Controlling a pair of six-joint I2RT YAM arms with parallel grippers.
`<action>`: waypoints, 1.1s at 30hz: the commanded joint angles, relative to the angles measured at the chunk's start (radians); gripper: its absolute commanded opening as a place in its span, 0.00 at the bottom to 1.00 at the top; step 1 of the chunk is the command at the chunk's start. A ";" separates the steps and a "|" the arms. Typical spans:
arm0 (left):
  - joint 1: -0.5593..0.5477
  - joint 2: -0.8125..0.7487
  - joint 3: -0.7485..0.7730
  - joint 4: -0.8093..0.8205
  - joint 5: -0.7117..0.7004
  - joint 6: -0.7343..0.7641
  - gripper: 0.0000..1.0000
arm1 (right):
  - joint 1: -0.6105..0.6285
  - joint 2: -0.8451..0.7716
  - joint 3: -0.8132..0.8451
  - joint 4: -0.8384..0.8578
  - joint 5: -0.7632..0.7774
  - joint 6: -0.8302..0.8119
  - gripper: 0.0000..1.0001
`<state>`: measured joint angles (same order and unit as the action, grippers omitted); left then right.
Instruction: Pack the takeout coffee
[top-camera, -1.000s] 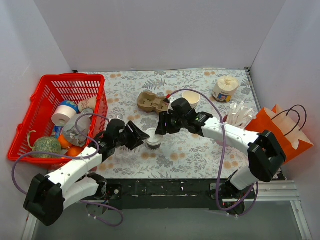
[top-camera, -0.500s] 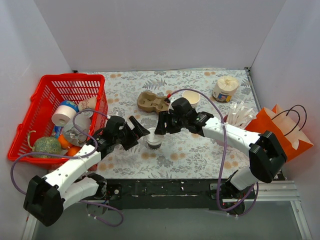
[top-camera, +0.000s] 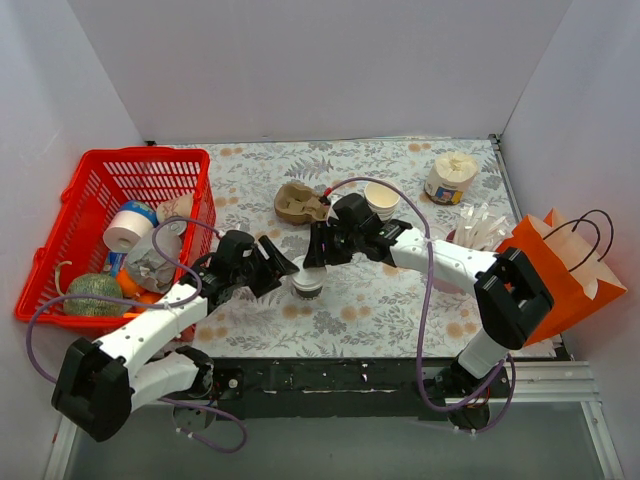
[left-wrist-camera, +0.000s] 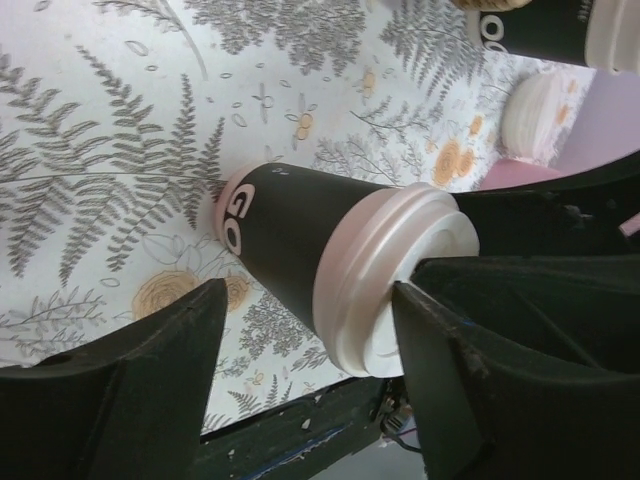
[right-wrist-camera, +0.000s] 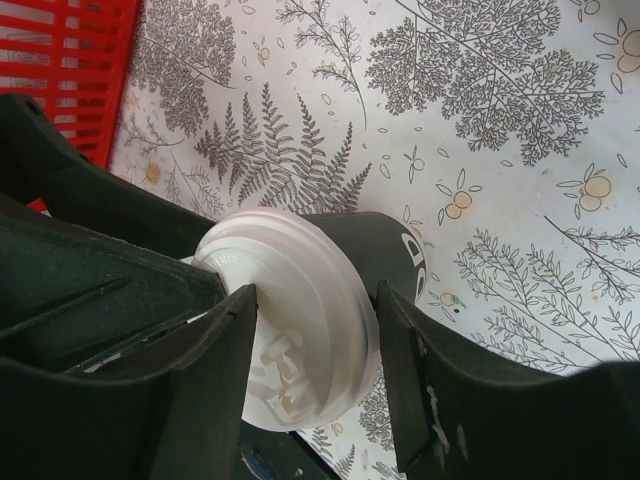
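Note:
The takeout coffee (top-camera: 308, 281) is a black cup with a white lid, standing upright on the floral table mat between both arms. In the right wrist view, my right gripper (right-wrist-camera: 315, 300) is half open around the white lid (right-wrist-camera: 300, 320), one finger on each side of its rim. My left gripper (top-camera: 284, 266) sits just left of the cup. In the left wrist view this gripper (left-wrist-camera: 310, 300) is open. The cup (left-wrist-camera: 295, 235) lies between its fingers, with a clear gap on one side.
A red basket (top-camera: 110, 165) of mixed items stands at the left. An orange paper bag (top-camera: 560, 265) stands at the right, with a pink cup of white sticks (top-camera: 478, 232) beside it. Behind the arms are a cardboard cup carrier (top-camera: 298, 203), a cream cup (top-camera: 382, 198) and a cup stack (top-camera: 450, 176).
My left gripper has spread its fingers off the cup, then narrowed slightly. My right gripper has shifted a little left and stays around the lid. The cup has not moved.

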<state>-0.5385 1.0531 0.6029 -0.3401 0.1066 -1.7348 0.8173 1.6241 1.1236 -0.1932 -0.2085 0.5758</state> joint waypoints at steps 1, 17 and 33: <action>0.005 0.025 -0.031 0.036 0.015 0.000 0.57 | -0.004 -0.001 -0.031 0.014 -0.005 -0.002 0.55; 0.009 0.041 -0.224 0.093 0.036 -0.068 0.13 | -0.007 0.074 -0.015 -0.153 0.055 -0.039 0.45; 0.009 -0.079 -0.250 0.105 0.103 -0.051 0.45 | -0.006 0.097 0.117 -0.181 -0.012 -0.185 0.48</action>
<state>-0.5224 0.9665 0.3714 0.0277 0.1692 -1.8637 0.8043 1.6920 1.2160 -0.2687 -0.2588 0.4706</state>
